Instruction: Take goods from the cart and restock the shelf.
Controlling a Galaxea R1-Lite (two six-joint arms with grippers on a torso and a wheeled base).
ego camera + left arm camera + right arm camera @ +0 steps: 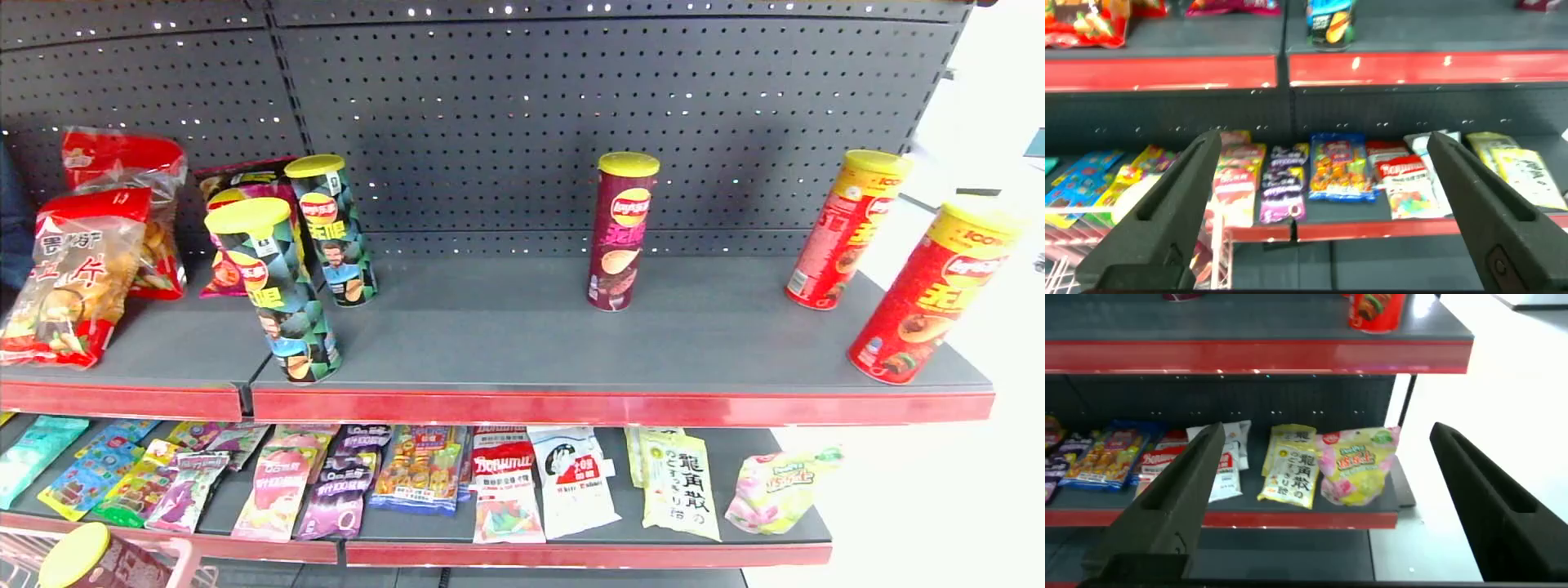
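The maroon cardboard chip tube with a yellow plastic lid (pixel 86 559) sits tilted in the pink wire cart (pixel 186 563), well below and left of the upright maroon shelf tube (pixel 620 233). It is probably light, stiff and smooth, prone to slipping or denting, so a grasp round its mid-body seems best. The left gripper (pixel 1324 147) and right gripper (pixel 1327 434) are spread wide and hold nothing, lower than the shelf tube. Bare grey board flanks that tube, behind the red front lip (pixel 620 406).
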